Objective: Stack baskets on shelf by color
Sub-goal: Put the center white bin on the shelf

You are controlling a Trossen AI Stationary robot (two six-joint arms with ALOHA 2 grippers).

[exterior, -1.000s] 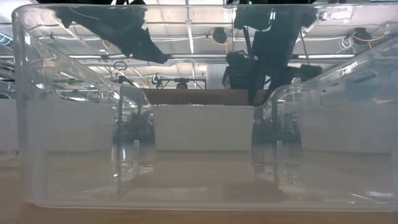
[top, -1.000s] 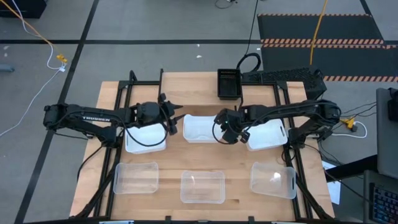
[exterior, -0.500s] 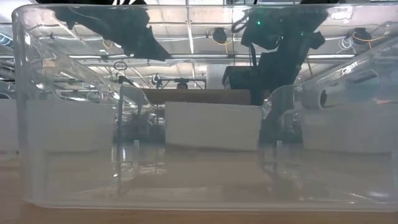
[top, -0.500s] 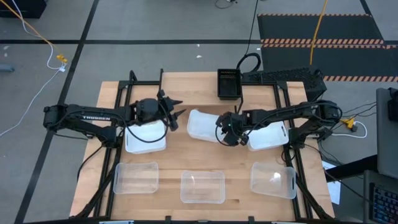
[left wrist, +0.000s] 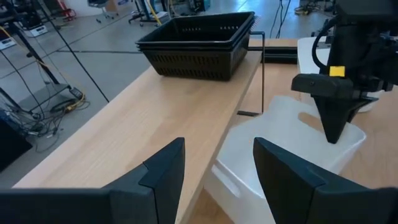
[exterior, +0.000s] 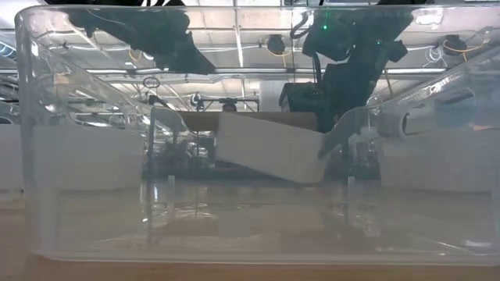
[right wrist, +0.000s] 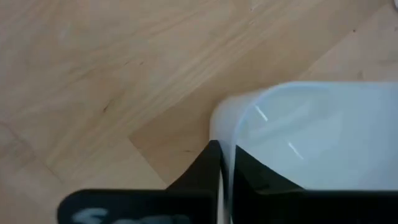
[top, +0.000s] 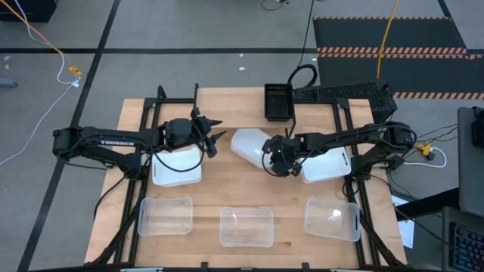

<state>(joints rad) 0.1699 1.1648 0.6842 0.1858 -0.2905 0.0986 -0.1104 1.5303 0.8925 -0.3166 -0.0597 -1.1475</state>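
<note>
My right gripper (top: 277, 156) is shut on the middle white basket (top: 249, 145), which is tilted near the table's centre. My left gripper (top: 213, 136) is open just left of that basket, touching nothing; in its wrist view the fingers (left wrist: 165, 168) stand wide apart. Two more white baskets rest flat on the table: one (top: 178, 166) under the left arm, one (top: 327, 164) under the right arm. Three clear baskets (top: 246, 227) stand in a row along the near edge. The black baskets (top: 278, 102) sit nested on the shelf (left wrist: 186, 93) at the far side. My right gripper holds the middle white basket by the rim (right wrist: 227, 149) at its right end, near a corner. One finger (right wrist: 208, 168) is outside the wall and the other inside. The fingers come from above, pointing down. The basket hangs tilted; whether its low corner touches the table I cannot tell.
The nearest clear basket (exterior: 250, 140) fills the low view, and the tilted white basket shows through it. The shelf's thin black leg (left wrist: 262, 74) stands beside the lifted basket. Bare wood lies between the white row and the clear row.
My right gripper has come down and shut on the middle white basket. The basket lay flat a second ago; it is now tipped and turned, with its left end swung toward the shelf.
</note>
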